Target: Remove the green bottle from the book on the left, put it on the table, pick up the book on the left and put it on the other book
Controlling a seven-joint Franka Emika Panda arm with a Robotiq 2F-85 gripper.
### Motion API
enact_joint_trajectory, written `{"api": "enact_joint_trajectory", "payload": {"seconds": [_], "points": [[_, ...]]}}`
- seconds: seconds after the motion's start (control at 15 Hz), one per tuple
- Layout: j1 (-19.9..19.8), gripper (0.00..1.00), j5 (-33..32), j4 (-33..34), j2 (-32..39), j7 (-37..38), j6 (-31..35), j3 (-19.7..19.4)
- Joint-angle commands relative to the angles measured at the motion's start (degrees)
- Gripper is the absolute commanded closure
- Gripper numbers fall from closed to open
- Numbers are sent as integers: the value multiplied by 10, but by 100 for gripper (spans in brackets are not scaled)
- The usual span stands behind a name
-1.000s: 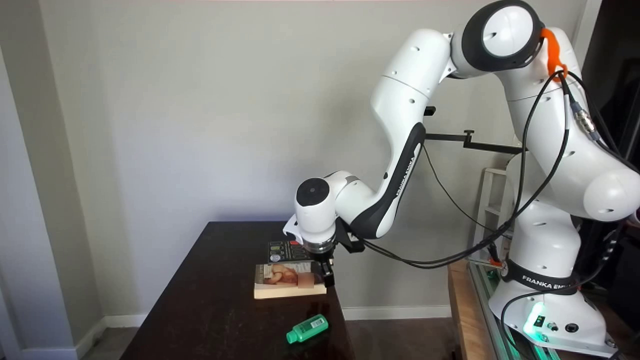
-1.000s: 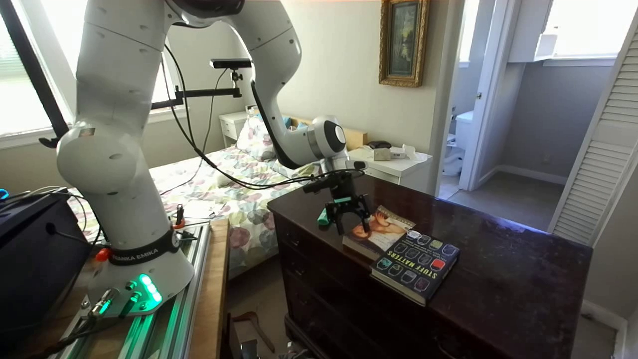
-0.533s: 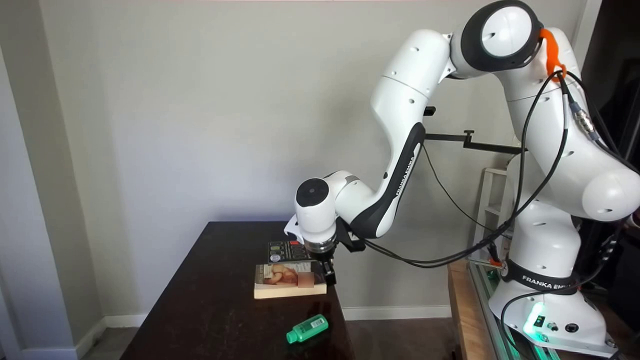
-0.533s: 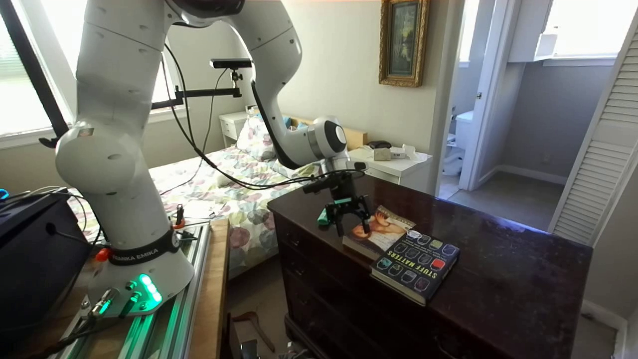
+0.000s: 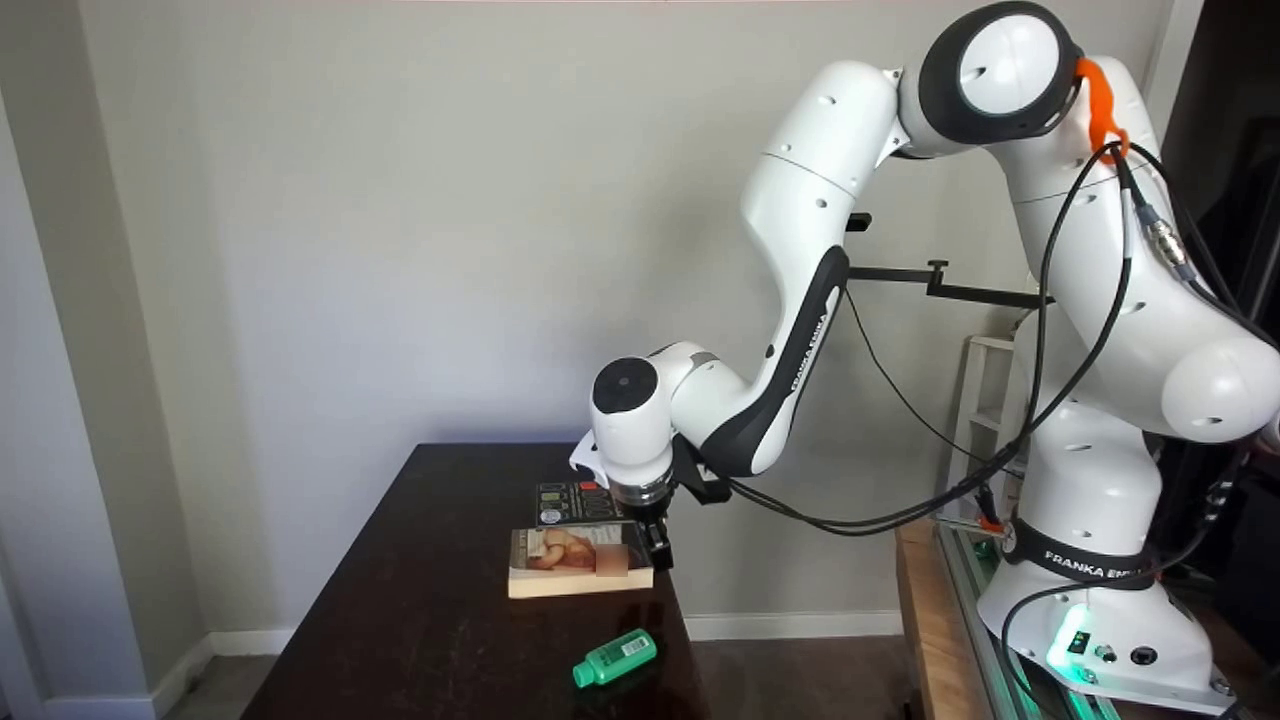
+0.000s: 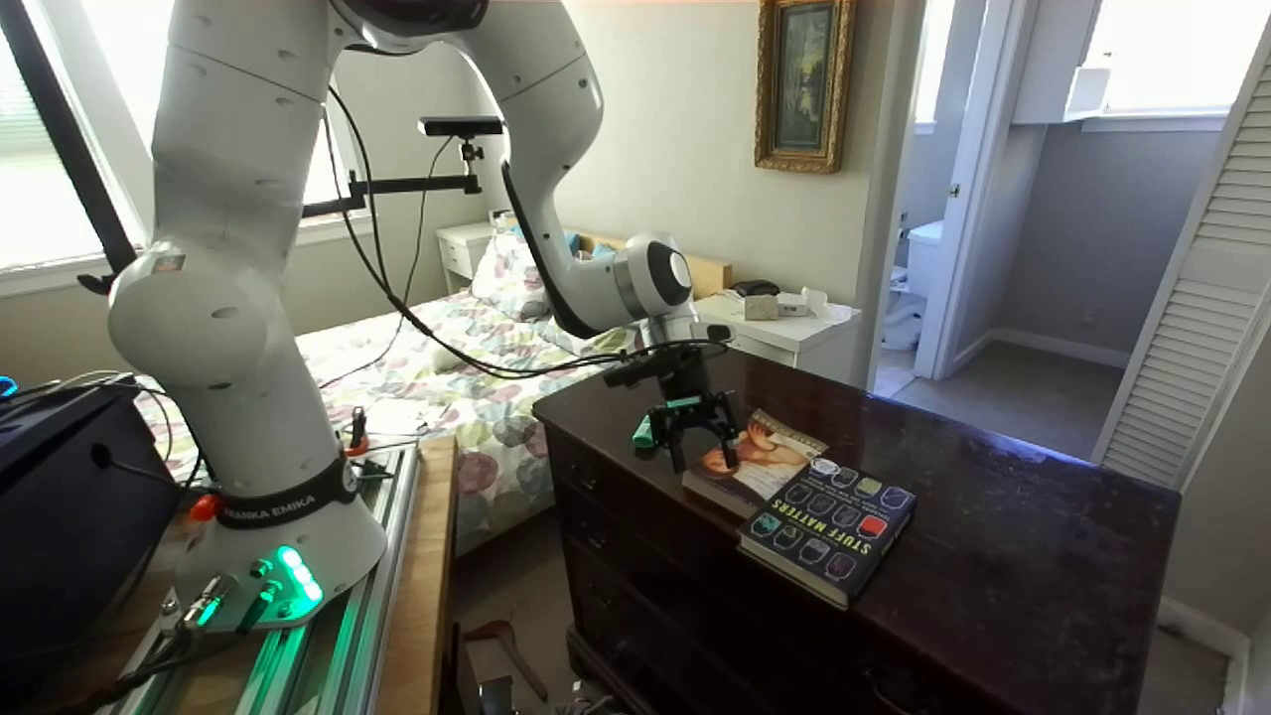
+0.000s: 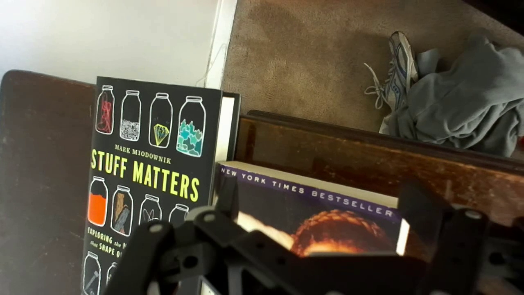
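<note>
On one table (image 5: pixel 430 580) — two books (image 6: pixel 829 526), one green bottle (image 5: pixel 615 657)

Your arm (image 5: pixel 795 200) rises from its base (image 5: pixel 1110 620), bends at the elbow (image 5: pixel 1015 65) and slopes down to the table (image 5: pixel 430 560), its wrist (image 5: pixel 632 430) above the long edge facing that base. Near that edge your gripper (image 6: pixel 705 464) points downward; in the wrist view its fingers (image 7: pixel 423 209) stand wide apart.
</note>
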Motion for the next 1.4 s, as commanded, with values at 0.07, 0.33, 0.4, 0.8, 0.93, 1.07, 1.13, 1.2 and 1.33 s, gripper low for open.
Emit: {"api": "enact_joint_trajectory", "payload": {"seconds": [0.07, 0.33, 0.4, 0.8, 0.93, 1.07, 1.13, 1.2, 1.33], "points": [[-12, 0, -15, -3, -4, -8, -3, 19], [-11, 0, -17, -1, -1, -6, -3, 21], [-12, 0, -17, 1, 0, -4, -2, 20], [-14, 0, -21, 4, 4, 2, -3, 17], [-15, 0, -21, 5, 5, 4, -3, 16], [-15, 0, -23, 6, 7, 9, -1, 15], [-16, 1, -24, 6, 8, 11, -1, 14], [-17, 2, -24, 7, 9, 12, 0, 14], [-17, 3, -24, 7, 10, 15, 0, 13]]}}
